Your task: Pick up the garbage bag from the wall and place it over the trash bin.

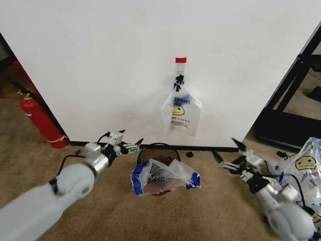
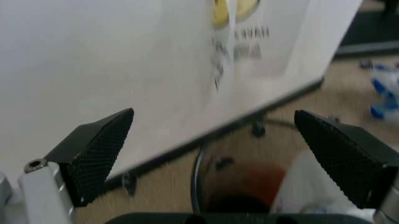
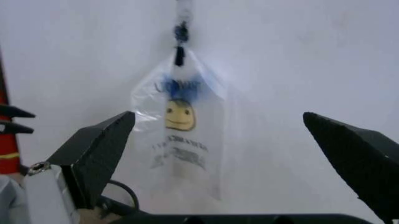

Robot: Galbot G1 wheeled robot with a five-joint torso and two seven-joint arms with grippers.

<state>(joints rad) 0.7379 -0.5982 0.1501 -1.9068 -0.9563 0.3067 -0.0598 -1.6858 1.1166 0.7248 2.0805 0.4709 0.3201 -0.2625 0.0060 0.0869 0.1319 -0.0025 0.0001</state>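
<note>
While the garbage bag (image 1: 180,111) hangs on the wall (image 1: 100,70) above the trash bin (image 1: 159,148), the left gripper (image 1: 134,146) and right gripper (image 1: 228,154) flank that bin, both spread.

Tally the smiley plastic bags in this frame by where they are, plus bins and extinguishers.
Bag hanging on the wall hook: 1, the garbage bag
Bag draped on the trash bin: 1
Heap of bags at right: count unclear
Trash bin: 1
Fire extinguisher: 1
Total: 4, plus the heap

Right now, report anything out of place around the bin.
The trash bin already has a crumpled bag slumped over its front rim, not spread over the opening. Another bag hangs flat from the hook on the wall. Both grippers, left and right, are open and hold nothing.
</note>
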